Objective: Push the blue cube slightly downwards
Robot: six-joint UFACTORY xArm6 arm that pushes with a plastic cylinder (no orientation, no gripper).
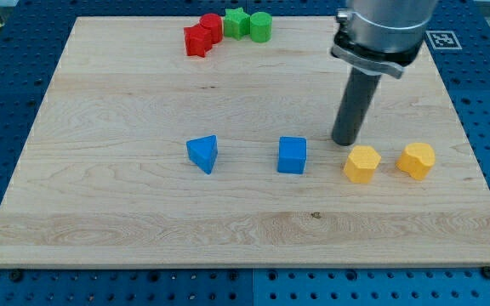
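Observation:
The blue cube [293, 155] sits on the wooden board [126, 102], a little right of the middle. My tip [345, 141] rests on the board up and to the right of the cube, apart from it by a small gap. The tip is just beyond and left of a yellow block [362, 164].
A blue triangular block [203, 154] lies left of the cube. A second yellow block [417, 160] lies at the right. At the view's top are a red star-like block [197, 41], a red round block [212, 25], a green star [236, 21] and a green cylinder [260, 26].

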